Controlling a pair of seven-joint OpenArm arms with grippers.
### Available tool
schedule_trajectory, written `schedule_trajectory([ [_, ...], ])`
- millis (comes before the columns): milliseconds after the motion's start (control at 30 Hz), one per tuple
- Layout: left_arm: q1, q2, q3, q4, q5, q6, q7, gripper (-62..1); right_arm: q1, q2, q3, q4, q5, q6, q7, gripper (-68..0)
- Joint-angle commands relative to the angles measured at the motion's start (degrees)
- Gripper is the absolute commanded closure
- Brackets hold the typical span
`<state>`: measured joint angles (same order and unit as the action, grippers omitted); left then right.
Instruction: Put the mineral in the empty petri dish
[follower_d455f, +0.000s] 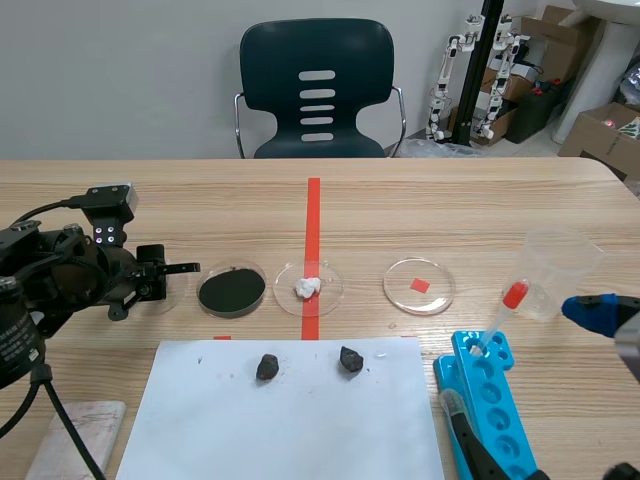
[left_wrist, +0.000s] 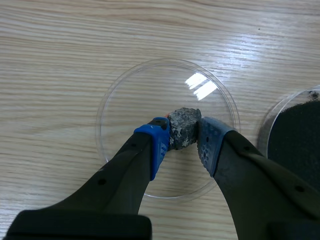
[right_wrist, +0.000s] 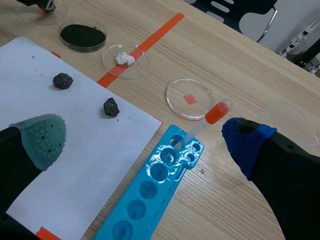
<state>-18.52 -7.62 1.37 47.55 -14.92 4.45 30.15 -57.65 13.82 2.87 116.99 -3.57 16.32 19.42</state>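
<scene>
A dark grey speckled mineral (left_wrist: 184, 127) is pinched between the blue pads of my left gripper (left_wrist: 182, 136), which is shut on it. It hangs inside the rim of an empty clear petri dish (left_wrist: 117, 95); whether it touches the dish floor I cannot tell. In the scene view that gripper (follower_d455f: 165, 272) is at the left end of the dish row, over the half-hidden dish (follower_d455f: 183, 297). Two more dark minerals (follower_d455f: 267, 367) (follower_d455f: 350, 359) lie on the white paper (follower_d455f: 290, 430). My right gripper (right_wrist: 145, 141) is open over the blue well tray (right_wrist: 150, 195), holding nothing.
Along the row stand a dish of black powder (follower_d455f: 232, 290), a dish with a white lump (follower_d455f: 308, 287) and a clear dish (follower_d455f: 419, 286) over a red mark. A red-tipped pipette (follower_d455f: 500, 315) leans on the well tray (follower_d455f: 490, 400). A plastic cup (follower_d455f: 555, 270) stands at the right.
</scene>
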Motion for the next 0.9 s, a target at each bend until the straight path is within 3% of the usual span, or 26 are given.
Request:
schedule_trajectory([
  [0,-1.3,0.1,0.0,0.8,0.7,0.6,-0.5,-13.0,0.4,0.4,0.2,0.7,0.5,-0.2,0.9,-67.9],
  [333,-1.3,0.1,0.0,0.8,1.0,1.0,-0.3,-15.4,0.4,0.4,0.2,0.7,0.5,-0.2,0.9,-67.9],
  [500,-1.3,0.1,0.0,0.8,1.0,1.0,-0.3,-33.1,0.4,0.4,0.2,0.7,0.5,-0.2,0.9,-67.9],
  [667,-1.3,-0.1,0.0,0.8,1.0,1.0,-0.6,-40.9,0.4,0.4,0.2,0.7,0.5,-0.2,0.9,-67.9],
  [867,0.8,-0.2,0.0,1.0,1.0,0.8,-6.5,-60.1,0.4,0.4,0.2,0.7,0.5,-0.2,0.9,-67.9],
])
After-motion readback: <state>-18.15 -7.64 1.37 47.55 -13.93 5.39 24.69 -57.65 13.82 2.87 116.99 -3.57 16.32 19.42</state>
